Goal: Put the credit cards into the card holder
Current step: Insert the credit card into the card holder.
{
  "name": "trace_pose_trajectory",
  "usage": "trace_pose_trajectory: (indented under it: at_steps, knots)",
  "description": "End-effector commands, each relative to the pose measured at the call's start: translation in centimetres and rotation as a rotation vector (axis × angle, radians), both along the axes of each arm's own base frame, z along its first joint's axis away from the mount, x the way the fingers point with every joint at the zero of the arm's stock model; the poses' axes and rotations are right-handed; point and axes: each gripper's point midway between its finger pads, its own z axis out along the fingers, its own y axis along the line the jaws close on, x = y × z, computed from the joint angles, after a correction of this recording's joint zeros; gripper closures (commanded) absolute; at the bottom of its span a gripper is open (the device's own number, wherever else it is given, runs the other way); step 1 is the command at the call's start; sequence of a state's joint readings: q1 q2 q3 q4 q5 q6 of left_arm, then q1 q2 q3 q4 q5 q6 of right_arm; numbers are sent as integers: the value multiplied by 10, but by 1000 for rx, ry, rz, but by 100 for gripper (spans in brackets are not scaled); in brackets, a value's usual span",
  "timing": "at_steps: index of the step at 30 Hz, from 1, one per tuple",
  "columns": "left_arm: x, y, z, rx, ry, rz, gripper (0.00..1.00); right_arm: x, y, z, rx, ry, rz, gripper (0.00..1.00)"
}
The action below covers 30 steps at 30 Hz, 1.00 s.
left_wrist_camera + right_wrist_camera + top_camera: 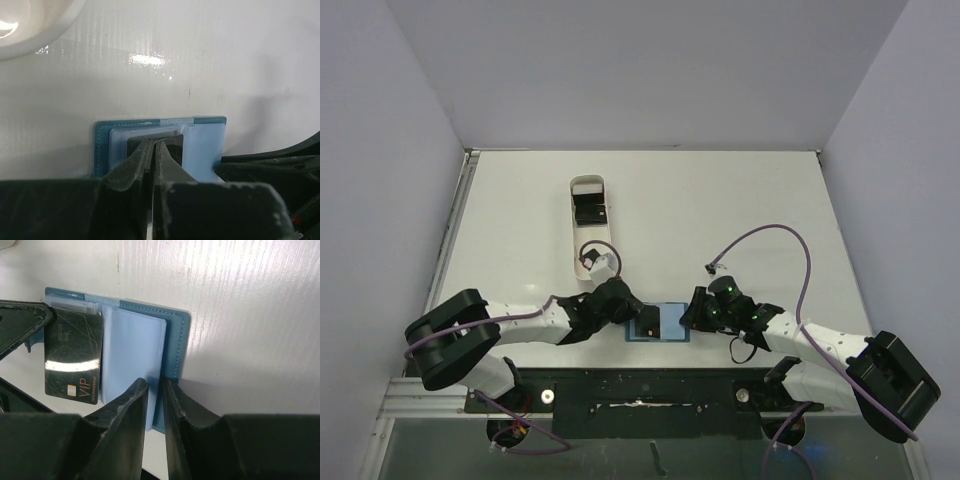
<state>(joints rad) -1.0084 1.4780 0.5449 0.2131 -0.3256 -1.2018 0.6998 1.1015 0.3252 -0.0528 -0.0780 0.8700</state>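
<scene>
The teal-blue card holder (665, 322) lies open on the table between my two grippers. My left gripper (632, 318) is shut on a black credit card (647, 322) and holds it by its edge, its far end in the holder's left panel. In the left wrist view, the gripper (154, 143) pinches the card (172, 142) over the holder (205, 145). My right gripper (688, 316) is slightly open around the holder's right side. In the right wrist view, the gripper (155, 384) is slightly open around the pale blue panel's edge (132, 350), and the card (74, 357) reads "VIP".
A long white oval-ended tray (574, 240) stands behind the left gripper, with more black cards (590, 210) in its far end. Its rim shows in the left wrist view (30, 30). A purple cable (790, 235) loops above the right arm.
</scene>
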Motion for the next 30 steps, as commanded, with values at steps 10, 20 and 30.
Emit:
trace_pose_trajectory:
  at_steps: [10, 20, 30]
  knots:
    - [1, 6, 3, -11, -28, 28, 100, 3, 3, 2, 5, -28, 1, 80]
    - [1, -5, 7, -40, -47, -14, 100, 2, 2, 1, 1, -25, 2, 81]
    - [3, -13, 32, -89, -90, -42, 100, 1, -3, -5, -35, -13, -8, 87]
